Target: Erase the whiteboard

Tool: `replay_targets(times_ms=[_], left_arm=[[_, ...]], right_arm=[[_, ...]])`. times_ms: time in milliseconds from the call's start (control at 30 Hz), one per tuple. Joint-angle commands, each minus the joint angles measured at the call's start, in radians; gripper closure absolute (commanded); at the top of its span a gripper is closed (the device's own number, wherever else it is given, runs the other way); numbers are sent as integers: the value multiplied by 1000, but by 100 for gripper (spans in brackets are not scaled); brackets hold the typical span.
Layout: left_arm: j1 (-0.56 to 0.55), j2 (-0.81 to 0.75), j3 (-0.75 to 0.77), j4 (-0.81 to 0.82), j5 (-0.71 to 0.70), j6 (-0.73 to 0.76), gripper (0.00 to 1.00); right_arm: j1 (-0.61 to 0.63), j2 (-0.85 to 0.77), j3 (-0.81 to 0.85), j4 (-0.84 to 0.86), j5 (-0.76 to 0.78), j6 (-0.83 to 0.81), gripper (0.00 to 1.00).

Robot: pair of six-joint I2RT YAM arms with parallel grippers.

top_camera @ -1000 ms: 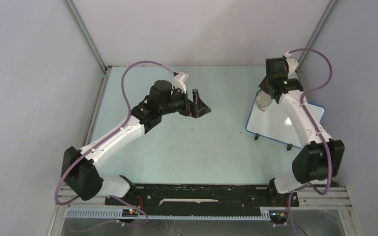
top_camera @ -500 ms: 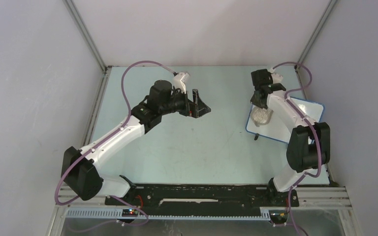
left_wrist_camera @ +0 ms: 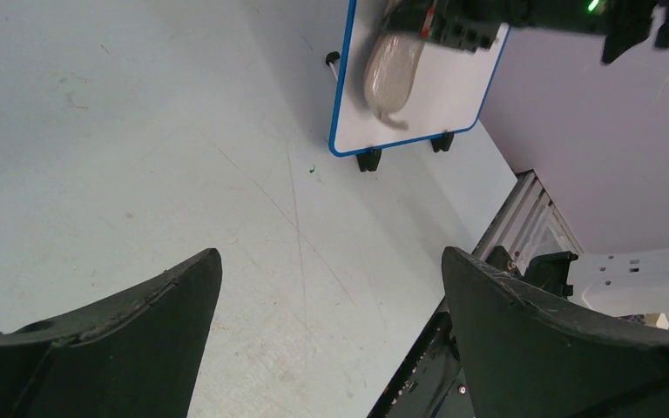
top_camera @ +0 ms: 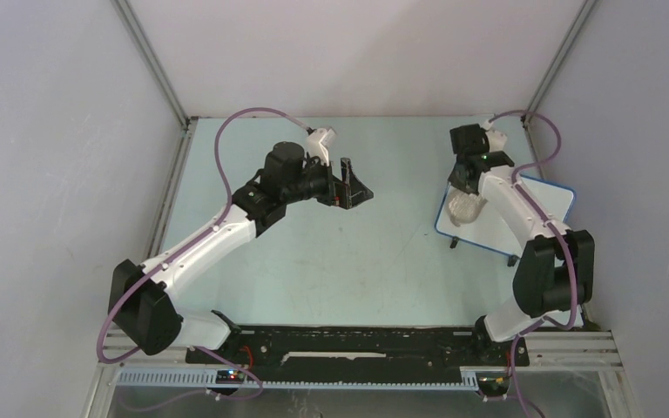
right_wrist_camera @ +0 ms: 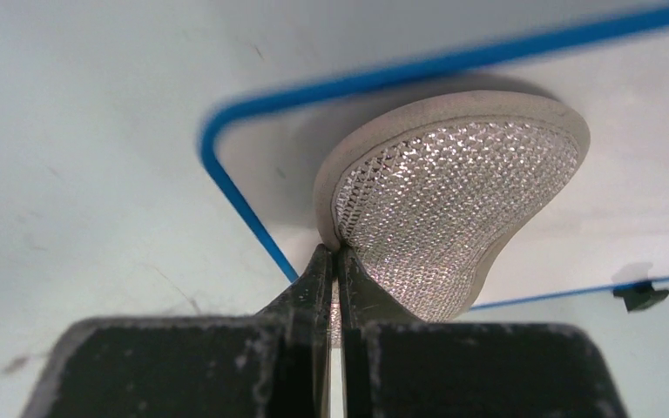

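The whiteboard (top_camera: 498,228), white with a blue rim and small black feet, lies at the right of the table; it also shows in the left wrist view (left_wrist_camera: 440,96) and the right wrist view (right_wrist_camera: 645,165). No writing shows on its visible surface. My right gripper (top_camera: 465,193) is shut on the edge of the grey-beige sponge pad (right_wrist_camera: 453,209) and holds it above the board's left part. The pad shows in the top view (top_camera: 463,207) and the left wrist view (left_wrist_camera: 392,70). My left gripper (top_camera: 354,187) is open and empty above the table's middle, far left of the board.
The pale green table (top_camera: 331,252) is enclosed by grey walls with metal corner posts (top_camera: 152,61). The arm bases sit on a black rail (top_camera: 357,344) at the near edge. The right arm's cable (top_camera: 540,148) loops over the board's far side.
My right gripper with the sponge pad moved lower above the board's left part. The left arm has not moved.
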Motion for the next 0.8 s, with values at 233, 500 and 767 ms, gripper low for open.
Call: replay_targets(times_ms=[233, 500, 767], left_arm=[[5, -19, 23, 12, -9, 15, 1], [5, -23, 21, 13, -6, 14, 1], [4, -36, 18, 22, 5, 5, 1]], right_arm=[[-39, 149, 396, -39, 53, -90, 100], [-30, 140, 214, -26, 20, -20, 100], [-54, -20, -74, -18, 44, 37, 100]])
